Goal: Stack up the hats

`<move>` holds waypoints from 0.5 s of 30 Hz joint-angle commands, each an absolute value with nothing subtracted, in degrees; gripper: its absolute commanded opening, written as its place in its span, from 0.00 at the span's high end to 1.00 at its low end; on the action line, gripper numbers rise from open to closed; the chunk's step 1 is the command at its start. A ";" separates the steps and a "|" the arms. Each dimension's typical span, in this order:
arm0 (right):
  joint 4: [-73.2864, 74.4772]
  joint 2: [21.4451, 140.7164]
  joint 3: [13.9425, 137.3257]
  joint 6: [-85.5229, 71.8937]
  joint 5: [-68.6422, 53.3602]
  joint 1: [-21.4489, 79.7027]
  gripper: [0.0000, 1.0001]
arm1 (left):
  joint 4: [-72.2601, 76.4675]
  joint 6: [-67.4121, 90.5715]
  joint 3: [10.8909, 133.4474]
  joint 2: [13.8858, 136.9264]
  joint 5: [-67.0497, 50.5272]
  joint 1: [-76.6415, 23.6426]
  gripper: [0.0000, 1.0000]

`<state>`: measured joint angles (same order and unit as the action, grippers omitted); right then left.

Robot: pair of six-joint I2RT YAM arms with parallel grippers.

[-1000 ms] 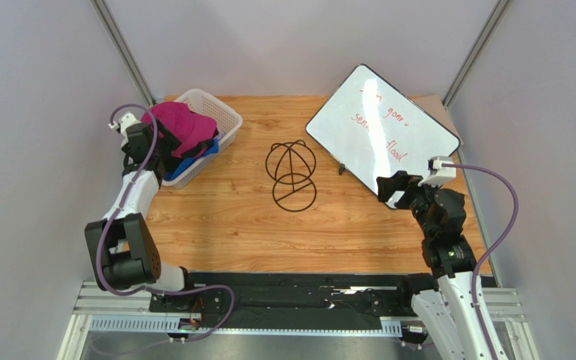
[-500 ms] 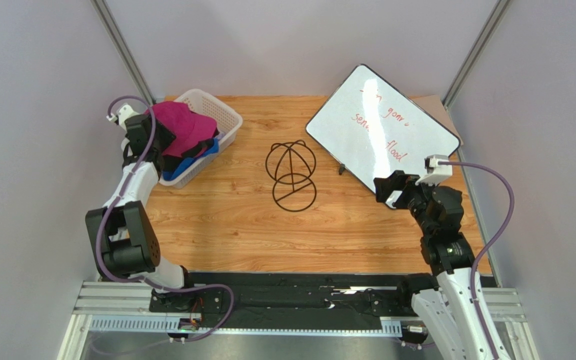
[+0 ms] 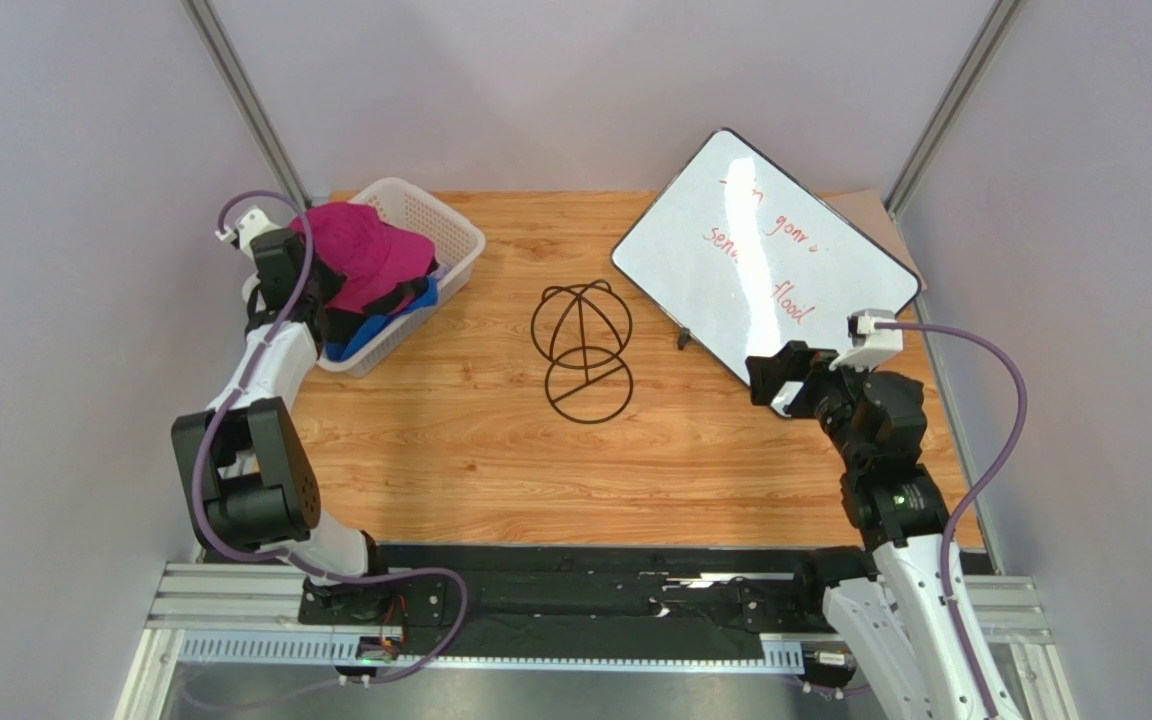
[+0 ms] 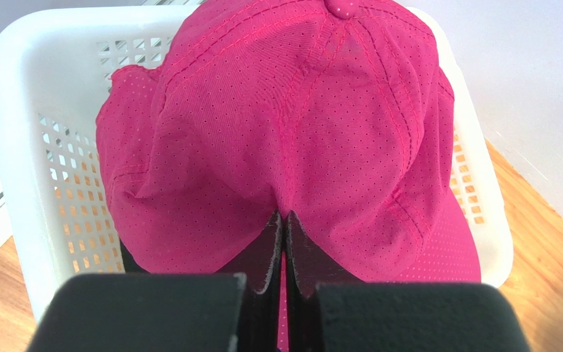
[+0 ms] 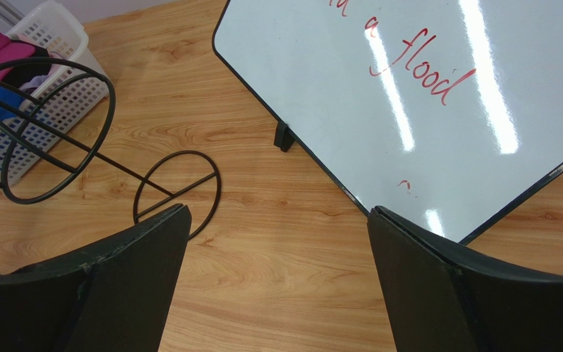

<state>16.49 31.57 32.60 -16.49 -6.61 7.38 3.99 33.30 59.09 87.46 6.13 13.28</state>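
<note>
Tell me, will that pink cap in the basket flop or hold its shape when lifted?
Probably floppy: the magenta cap is thin perforated fabric, puckering where the left pincer pinches it. Likely light, being thin cloth. Unlikely to slip: a fold sits between shut jaws.

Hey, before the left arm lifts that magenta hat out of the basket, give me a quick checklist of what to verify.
1. Left tool shut on the magenta hat: ok, fabric is pinched between its fingers.
2. Only one hat gripped: cannot tell; the black hat lies right beneath it in the white basket.
3. Wire stand bare: ok.
4. Table between basket and stand free: ok.
5. Right tool open and apart from the stand: ok, it hovers near the whiteboard.
</note>
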 commanded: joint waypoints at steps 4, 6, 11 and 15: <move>12.57 34.17 33.39 -16.17 -8.70 7.47 0.03 | 4.84 33.40 61.00 82.19 1.76 13.71 1.00; 13.00 36.55 36.28 -15.91 -10.54 8.17 0.05 | 4.13 33.92 60.30 79.29 0.97 13.62 1.00; 13.19 43.41 42.35 -16.52 -10.72 13.53 0.06 | 3.43 34.80 58.98 71.48 0.44 13.62 1.00; 8.80 47.54 46.40 -18.80 -12.13 21.06 0.06 | 1.85 35.33 59.15 67.16 0.44 13.62 1.00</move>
